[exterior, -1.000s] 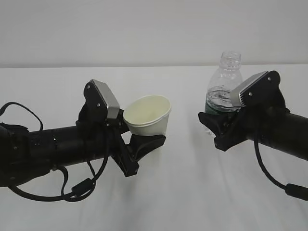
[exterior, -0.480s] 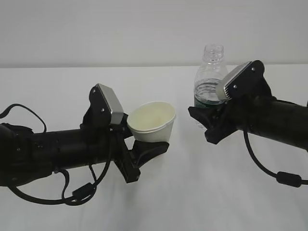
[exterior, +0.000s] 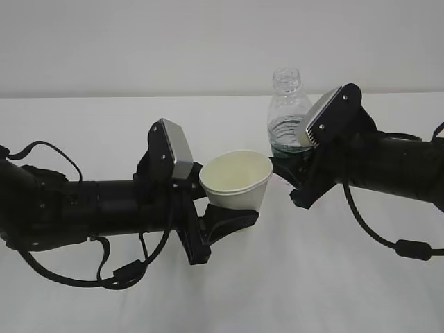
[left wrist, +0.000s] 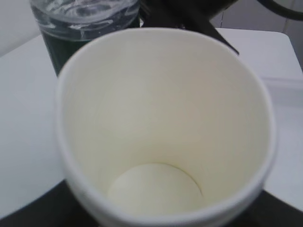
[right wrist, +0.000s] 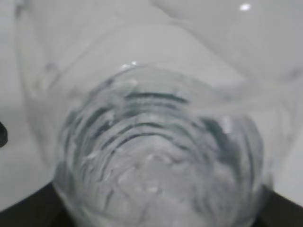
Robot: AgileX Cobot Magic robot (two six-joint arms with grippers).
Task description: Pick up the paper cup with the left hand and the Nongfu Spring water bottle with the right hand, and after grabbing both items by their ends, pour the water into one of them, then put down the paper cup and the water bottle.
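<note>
The left hand (exterior: 225, 220) holds the paper cup (exterior: 237, 180) low; the right hand (exterior: 290, 177) grips the Nongfu Spring water bottle (exterior: 286, 114) upright — tipping it off-line could send water onto the worktop (exterior: 291, 277).

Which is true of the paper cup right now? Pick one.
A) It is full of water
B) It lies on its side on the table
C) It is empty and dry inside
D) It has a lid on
C: the left wrist view shows the paper cup with a bare cream bottom and no water.
</note>
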